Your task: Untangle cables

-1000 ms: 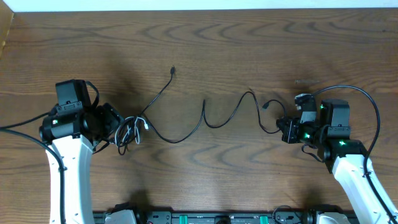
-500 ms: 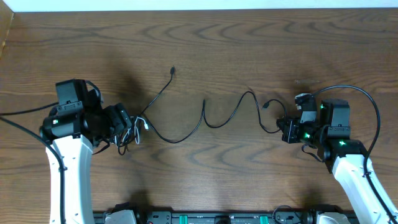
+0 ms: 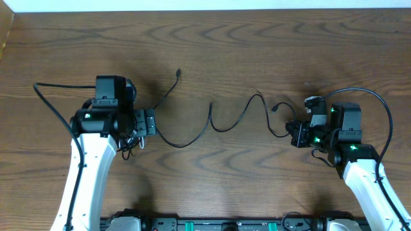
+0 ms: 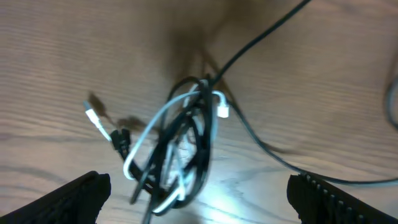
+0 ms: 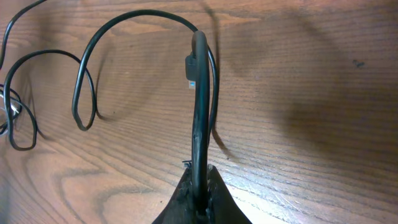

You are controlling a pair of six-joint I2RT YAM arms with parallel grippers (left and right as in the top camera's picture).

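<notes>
Here, one black cable point(image 3: 210, 115) lies drawn out across the worktop's middle, its right end clamped in the right gripper point(image 5: 199, 186), while the knot of black and white cables point(image 4: 180, 143) toward the left edge awaits separation beneath the wide-spread fingers of the left gripper point(image 3: 144, 122).

overhead: bright, even, sharp; faint soft shadows on table point(image 3: 225, 38)
left wrist: blurred all over; cables point(image 4: 186, 124) smeared; dark shadow above them, pale glare below
right wrist: warm light; cable point(image 5: 200, 112) sharp; broad soft shadow on right
</notes>
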